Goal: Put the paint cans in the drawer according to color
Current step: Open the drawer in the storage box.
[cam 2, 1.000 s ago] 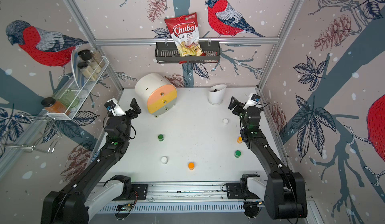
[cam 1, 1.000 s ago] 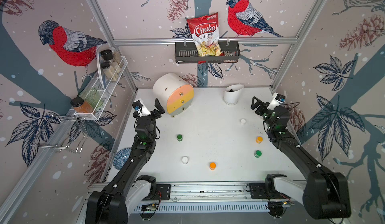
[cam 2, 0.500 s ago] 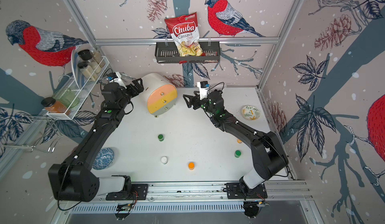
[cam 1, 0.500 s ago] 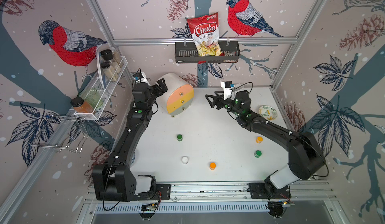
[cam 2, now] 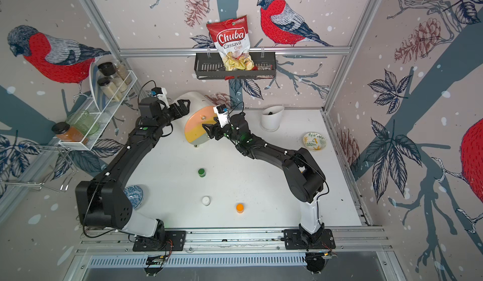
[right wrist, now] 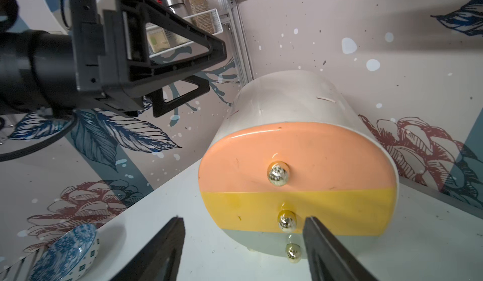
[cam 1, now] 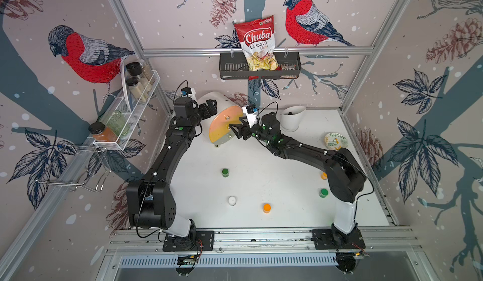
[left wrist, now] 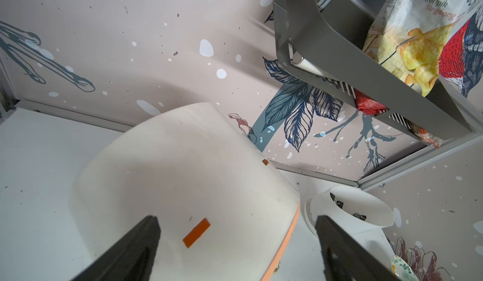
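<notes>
1. The right pincer stands empty with jaws apart, just short of the drawer fronts. The yellow front's knob lies between its jaws, off-centre.
2. Centre on one knob before closing, then pull straight out.
3. The left pincer, jaws wide, straddles the drawer's white arched top. Brace there so it cannot slide.
4. The paint cans wait on the desk, well nearer the robot's base than both pincers.

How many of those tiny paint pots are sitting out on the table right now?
6: green pot in the middle; white pot and orange pot near the front; second green pot and half-hidden second orange pot beside the right arm. A second white pot hides behind it.
</notes>
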You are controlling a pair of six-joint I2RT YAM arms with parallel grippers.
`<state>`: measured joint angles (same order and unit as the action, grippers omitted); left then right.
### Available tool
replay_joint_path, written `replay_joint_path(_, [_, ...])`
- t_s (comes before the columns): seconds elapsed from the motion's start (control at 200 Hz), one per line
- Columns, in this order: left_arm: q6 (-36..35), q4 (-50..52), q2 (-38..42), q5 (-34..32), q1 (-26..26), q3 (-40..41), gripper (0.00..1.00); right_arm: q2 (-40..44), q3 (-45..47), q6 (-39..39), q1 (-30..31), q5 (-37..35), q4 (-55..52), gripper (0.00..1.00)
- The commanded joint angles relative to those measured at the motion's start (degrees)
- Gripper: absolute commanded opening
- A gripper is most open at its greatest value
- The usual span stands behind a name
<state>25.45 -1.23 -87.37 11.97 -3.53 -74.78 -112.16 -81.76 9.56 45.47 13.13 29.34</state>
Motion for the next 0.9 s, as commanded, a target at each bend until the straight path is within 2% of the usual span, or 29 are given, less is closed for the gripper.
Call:
replay_joint_path(0.0, [-0.4,-3.9,-1.6,1.4,0.2,-0.9,0.96,-2.5,-3.2,-3.4,1.2,-7.0,-1.2,0.76])
replay_joint_path(0.175, [0.7,-5.5,-4.9,7.3,0.2,-1.8,0.97,-6.1,-6.8,-5.3,2.4,-10.6,-2.2,0.73])
replay_joint_path(0.425, [-0.1,-5.0,-6.6,6.7,0.2,-3.7,0.97,-11.3,-13.6,-6.4,1.9,-10.0,-6.4,0.59])
replay_joint_path(0.765, [0.3,-4.7,-8.2,7.3,0.5,-5.2,0.97,-13.7,-16.2,-6.7,0.8,-7.6,-7.0,0.46])
replay_joint_path(0.895, [0.7,-4.5,-8.4,7.8,0.5,-5.8,0.97,-14.0,-16.6,-6.5,0.5,-4.6,-6.2,0.45])
